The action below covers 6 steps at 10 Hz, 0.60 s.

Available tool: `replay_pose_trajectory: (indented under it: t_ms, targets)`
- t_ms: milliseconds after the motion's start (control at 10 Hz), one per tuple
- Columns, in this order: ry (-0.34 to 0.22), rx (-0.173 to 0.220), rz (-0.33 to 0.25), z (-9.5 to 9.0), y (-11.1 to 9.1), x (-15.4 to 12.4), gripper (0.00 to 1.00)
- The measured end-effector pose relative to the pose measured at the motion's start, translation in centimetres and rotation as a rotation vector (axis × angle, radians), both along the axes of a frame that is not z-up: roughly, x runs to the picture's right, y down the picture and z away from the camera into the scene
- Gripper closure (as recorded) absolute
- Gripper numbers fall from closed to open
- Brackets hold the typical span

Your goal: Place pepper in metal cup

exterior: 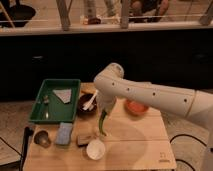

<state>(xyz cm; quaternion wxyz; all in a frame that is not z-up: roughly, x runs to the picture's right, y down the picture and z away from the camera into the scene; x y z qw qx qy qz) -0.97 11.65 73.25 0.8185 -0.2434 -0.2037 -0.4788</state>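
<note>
Clamped tight, the hand hangs over the middle of the table with the pepper dangling from it, gripped at its upper end, its tip low and close to the tabletop. The metal cup stands well apart at the front left corner of the table. A blue sponge lies just beside the cup, and a small brown object lies between that and the pepper.

My judgement is that the carry across to the cup is the risky part. The pepper hangs so low that a sideways sweep could drag its tip into the brown object or the sponge and twist it out of the grip. The white cup sits much nearer than the metal one, just below the pepper, so a drop made too soon could land in the wrong vessel. The metal cup's mouth is small and the pepper long, so released at a tilt it may catch the rim, tip the cup or fall off the table's near edge. The dark bowl with its white spoon stands just beside the arm and could be nudged.
</note>
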Motion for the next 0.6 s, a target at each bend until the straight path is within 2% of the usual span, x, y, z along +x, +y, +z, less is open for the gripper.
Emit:
replay_pose_trajectory:
  t_ms: [600]
  targets:
    - [-0.060, -0.009, -0.077, -2.0, 1.3, -3.0, 1.00]
